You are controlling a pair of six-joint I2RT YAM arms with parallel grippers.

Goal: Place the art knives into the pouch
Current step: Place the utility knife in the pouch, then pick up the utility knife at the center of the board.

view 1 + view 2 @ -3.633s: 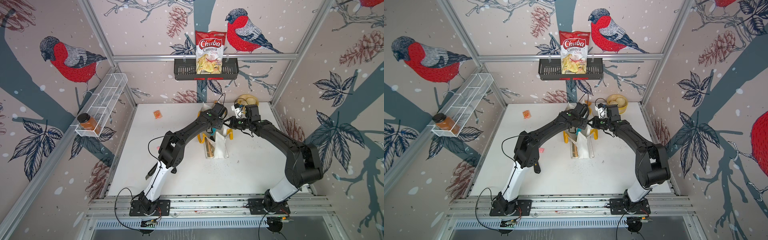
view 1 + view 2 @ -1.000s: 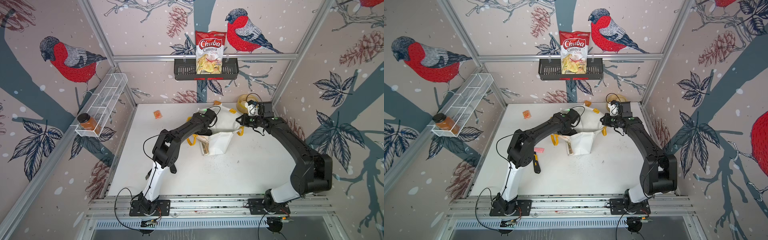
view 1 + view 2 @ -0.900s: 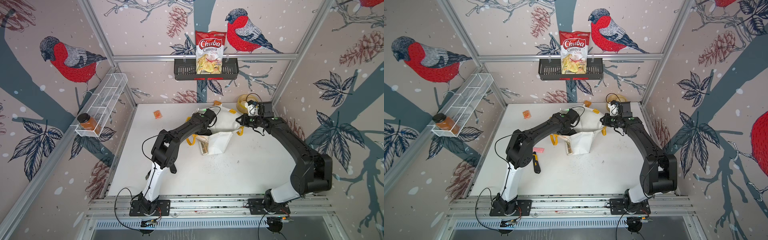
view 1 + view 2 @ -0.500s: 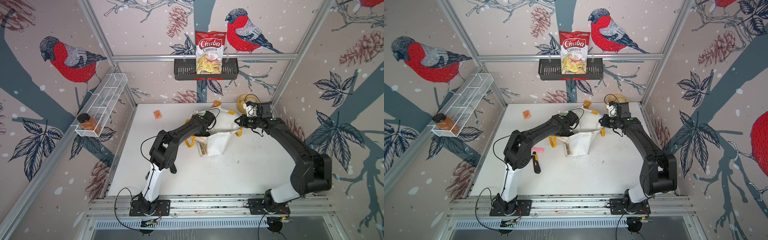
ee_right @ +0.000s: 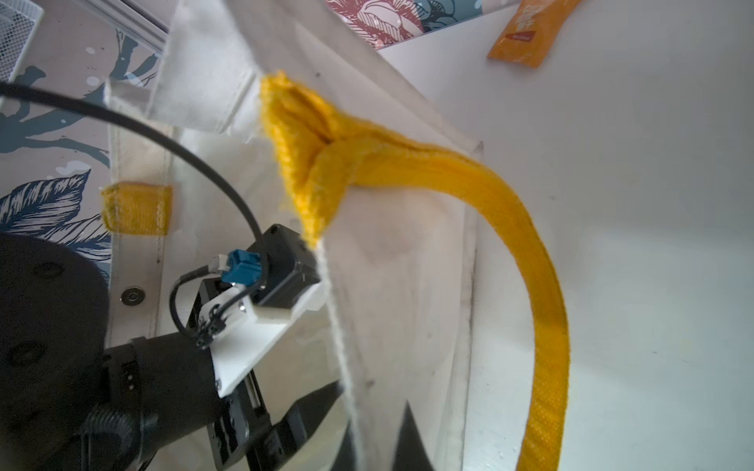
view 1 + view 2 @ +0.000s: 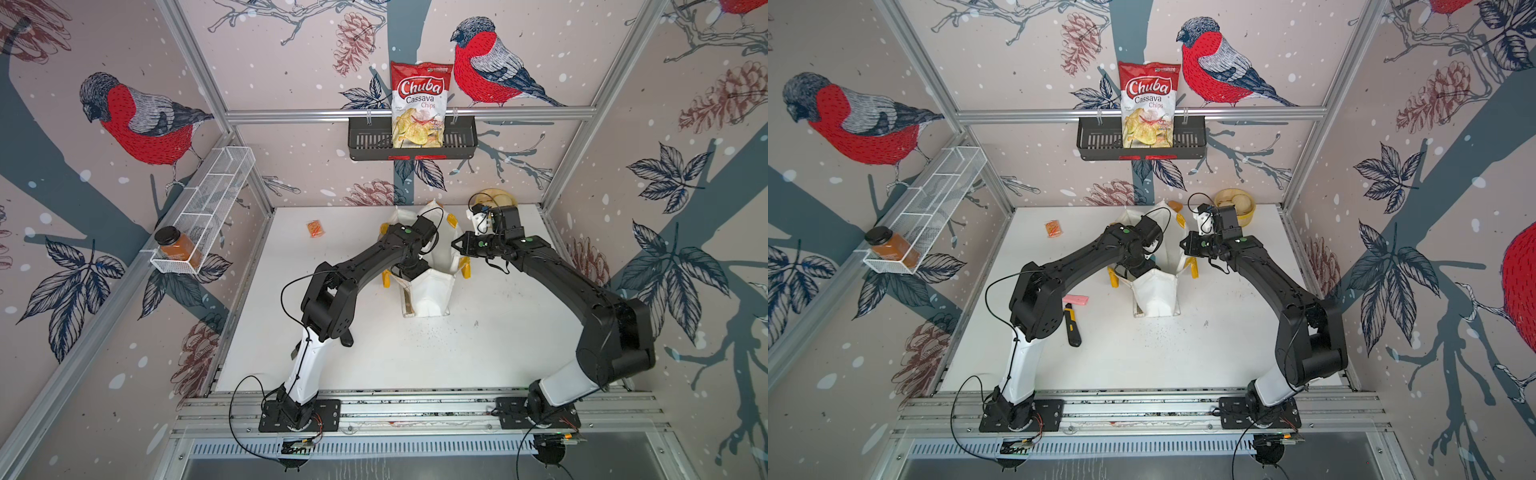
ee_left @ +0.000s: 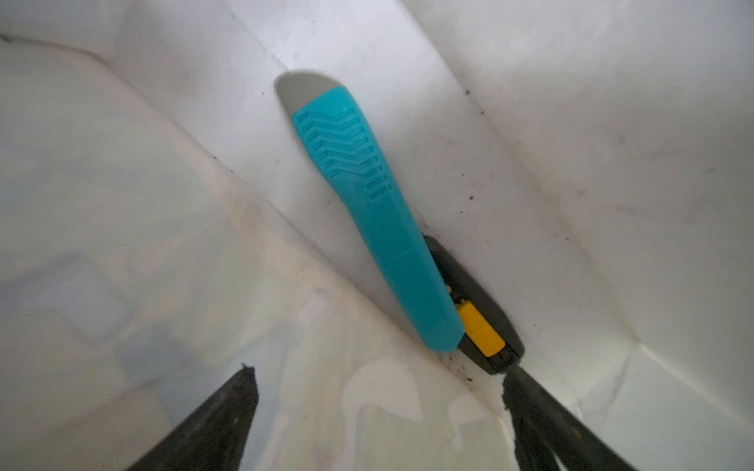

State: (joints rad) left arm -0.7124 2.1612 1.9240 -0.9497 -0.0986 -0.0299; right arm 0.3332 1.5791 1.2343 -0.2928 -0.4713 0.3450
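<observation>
The white pouch [image 6: 432,291] [image 6: 1158,295] with yellow handles stands mid-table, mouth up. My left gripper [image 6: 409,270] [image 6: 1133,270] reaches down into that mouth. In the left wrist view it is open [image 7: 375,373], with nothing between its fingers. Just beyond them a teal art knife [image 7: 367,212] lies loose on the pouch's bottom, on top of a black and yellow knife [image 7: 481,326]. My right gripper [image 6: 457,245] [image 6: 1183,245] [image 5: 379,424] is shut on the pouch's rim [image 5: 387,265], beside a yellow handle [image 5: 530,244].
A pink knife [image 6: 1075,299] and a black and yellow knife [image 6: 1072,328] lie on the table by the left arm's elbow. An orange packet [image 6: 316,228] lies at the back left, an orange sachet [image 6: 1175,205] and a wooden bowl [image 6: 1233,205] at the back right.
The right gripper has drawn the pouch's rim a little to the left. The left gripper has stayed in the pouch's mouth and its jaws have widened.
</observation>
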